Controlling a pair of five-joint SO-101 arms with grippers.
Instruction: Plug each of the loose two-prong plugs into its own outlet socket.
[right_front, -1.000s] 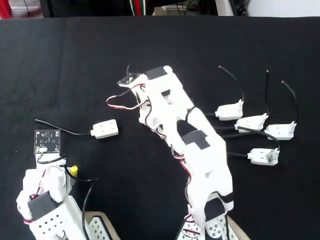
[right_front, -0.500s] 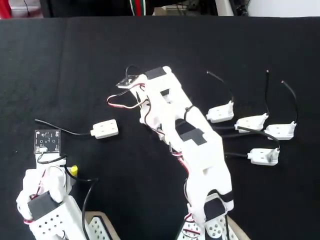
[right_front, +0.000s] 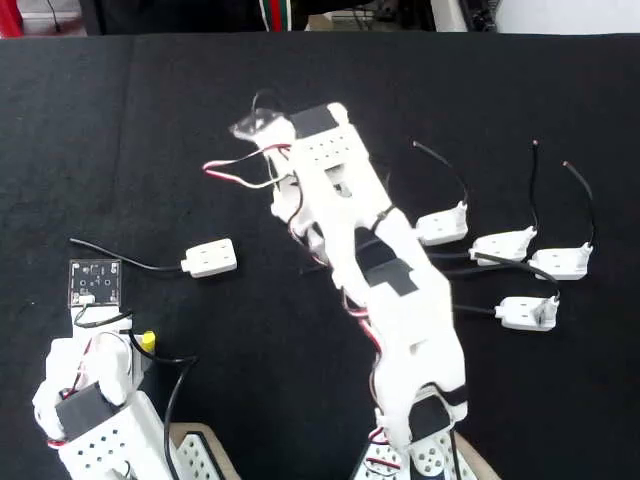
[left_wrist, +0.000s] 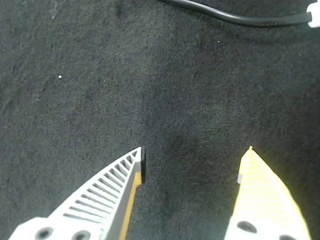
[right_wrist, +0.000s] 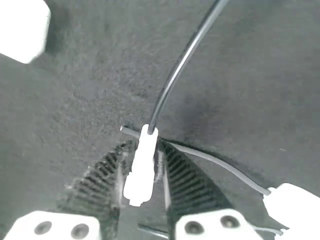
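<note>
My right gripper (right_wrist: 145, 146) is shut on a small white two-prong plug (right_wrist: 141, 172), whose black cable (right_wrist: 185, 60) runs away over the black cloth. One white outlet socket (right_wrist: 22, 30) lies beyond the plug, and another (right_wrist: 295, 205) lies close beside a finger. In the high view the right arm (right_front: 345, 210) stretches across the table's middle and hides its gripper. Several white sockets (right_front: 503, 245) with black cables lie to its right, and one more (right_front: 210, 258) lies to its left. My left gripper (left_wrist: 195, 150) is open above bare cloth, near a black cable (left_wrist: 240, 19).
The left arm (right_front: 90, 395) is folded at the near left corner of the black table (right_front: 120, 120). Red and white servo wires (right_front: 240, 175) loop out beside the right arm's wrist. Clutter stands beyond the table's far edge.
The right arm's wrist has swung toward the far side of the table. The nearest right-hand socket slid a little left with its cable. The left arm has kept still.
</note>
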